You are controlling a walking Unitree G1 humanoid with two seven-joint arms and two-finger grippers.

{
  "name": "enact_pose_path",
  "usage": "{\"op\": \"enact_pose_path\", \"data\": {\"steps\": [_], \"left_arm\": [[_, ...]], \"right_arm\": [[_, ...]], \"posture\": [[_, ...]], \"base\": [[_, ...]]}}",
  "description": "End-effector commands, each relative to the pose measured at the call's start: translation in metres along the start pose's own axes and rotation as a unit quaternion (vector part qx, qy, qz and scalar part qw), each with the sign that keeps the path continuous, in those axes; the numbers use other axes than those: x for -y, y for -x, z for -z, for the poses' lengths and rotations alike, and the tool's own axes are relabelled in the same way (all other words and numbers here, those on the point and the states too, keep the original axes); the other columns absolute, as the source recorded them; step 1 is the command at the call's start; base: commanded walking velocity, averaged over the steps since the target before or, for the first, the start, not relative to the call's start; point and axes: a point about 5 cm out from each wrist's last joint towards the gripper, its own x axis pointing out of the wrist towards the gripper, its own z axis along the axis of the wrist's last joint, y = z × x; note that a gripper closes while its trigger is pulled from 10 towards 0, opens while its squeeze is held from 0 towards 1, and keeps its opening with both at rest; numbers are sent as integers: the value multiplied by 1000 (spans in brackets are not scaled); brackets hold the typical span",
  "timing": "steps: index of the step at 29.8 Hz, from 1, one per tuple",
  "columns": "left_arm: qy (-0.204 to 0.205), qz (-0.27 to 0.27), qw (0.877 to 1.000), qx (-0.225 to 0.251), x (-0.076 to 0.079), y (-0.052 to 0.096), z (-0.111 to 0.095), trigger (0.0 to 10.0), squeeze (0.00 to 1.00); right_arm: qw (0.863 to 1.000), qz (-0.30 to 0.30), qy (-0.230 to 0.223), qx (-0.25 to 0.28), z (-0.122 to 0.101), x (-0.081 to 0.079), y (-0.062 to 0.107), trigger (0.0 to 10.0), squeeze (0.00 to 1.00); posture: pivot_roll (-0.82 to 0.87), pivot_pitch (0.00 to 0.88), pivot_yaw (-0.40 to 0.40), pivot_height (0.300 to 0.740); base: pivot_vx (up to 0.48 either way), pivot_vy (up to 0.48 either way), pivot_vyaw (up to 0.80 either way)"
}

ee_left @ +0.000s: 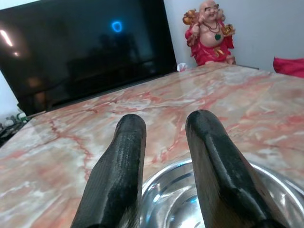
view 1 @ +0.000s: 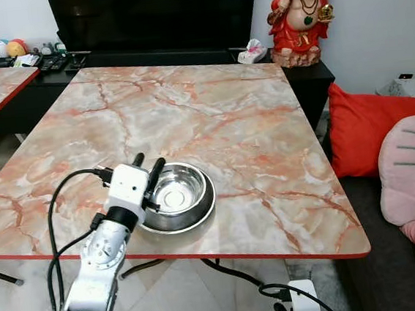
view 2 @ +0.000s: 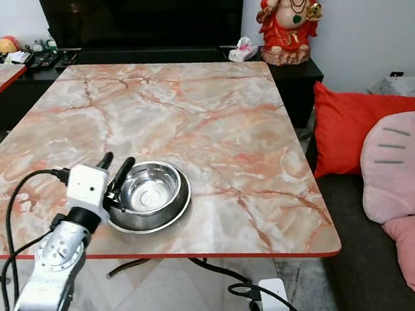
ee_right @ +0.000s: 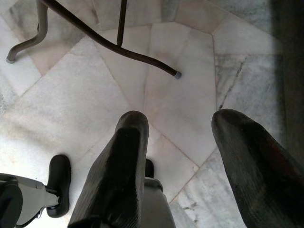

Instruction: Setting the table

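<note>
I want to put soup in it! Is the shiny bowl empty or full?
Empty. The steel bowl sits upright on the marble table, and its bare shiny bottom shows. The left tool is at its rim.

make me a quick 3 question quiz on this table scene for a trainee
1. True or false: the steel bowl sits near the table's front edge.
2. Which claw is at the bowl? A) left B) right
3. Fill in: the red figurine stands on the dark cabinet beyond the table's far ____ corner.

Key:
1. True.
2. A: the left claw has its fingers over the bowl's rim; the right claw points at the floor.
3. right
</note>
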Motion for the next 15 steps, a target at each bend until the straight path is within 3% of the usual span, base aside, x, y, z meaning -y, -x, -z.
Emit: {"op": "enact_pose_path", "data": {"steps": [1, 4, 15], "left_arm": [[2, -7, 1000, 4, 0, -2, 0, 10000, 0], [8, -13, 1000, 4, 0, -2, 1, 10000, 0], [3, -18, 1000, 8, -1, -3, 4, 10000, 0]], "right_arm": [[1000, 2, 2, -1, 1, 1, 0, 10000, 0], [1000, 2, 3, -1, 2, 1, 1, 10000, 0], [1000, -1, 3, -1, 2, 0, 1, 10000, 0]], "posture": [[130, 0, -55, 728], [128, 0, -53, 728], [135, 0, -54, 728]], "base": [[0, 0, 0], [0, 80, 0], [0, 366, 0]]}}
